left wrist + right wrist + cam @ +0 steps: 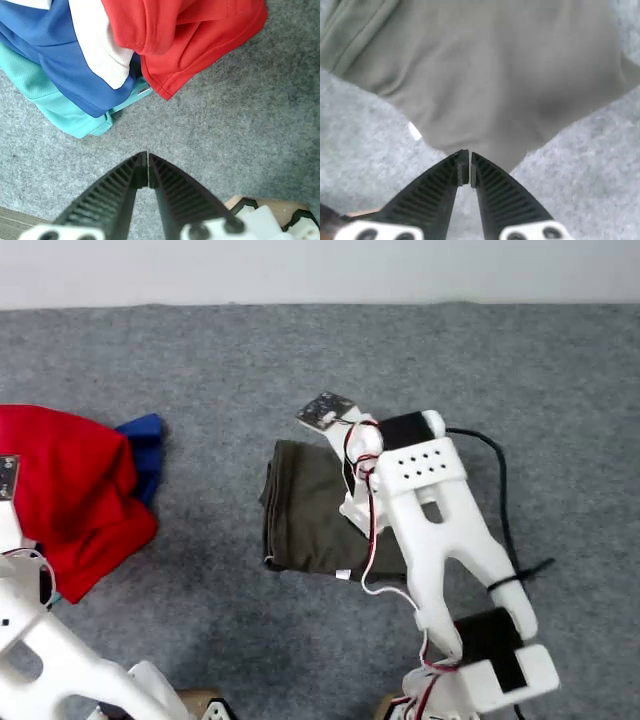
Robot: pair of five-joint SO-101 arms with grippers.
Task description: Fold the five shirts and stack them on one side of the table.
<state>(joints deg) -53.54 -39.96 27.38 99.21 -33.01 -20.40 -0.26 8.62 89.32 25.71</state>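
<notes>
A folded olive shirt [305, 505] lies in the middle of the grey table, and my right arm [430, 500] stands over its right part. In the right wrist view my right gripper [465, 162] is shut, its tips at the edge of the olive shirt [485, 75]; whether cloth is pinched I cannot tell. At the table's left sits a pile with a red shirt [70, 490] on top and a blue shirt [145, 435] showing behind. My left gripper [148, 161] is shut and empty over bare table, short of the pile's red shirt [200, 40], white shirt [100, 45], blue shirt [55, 55] and teal shirt [60, 110].
Grey carpet-like table cover [200, 640] runs to a pale wall at the back. A small white tag [415, 131] sticks out at the olive shirt's edge. My left arm's base [40, 650] occupies the near left corner. A black cable [500, 490] trails beside the right arm.
</notes>
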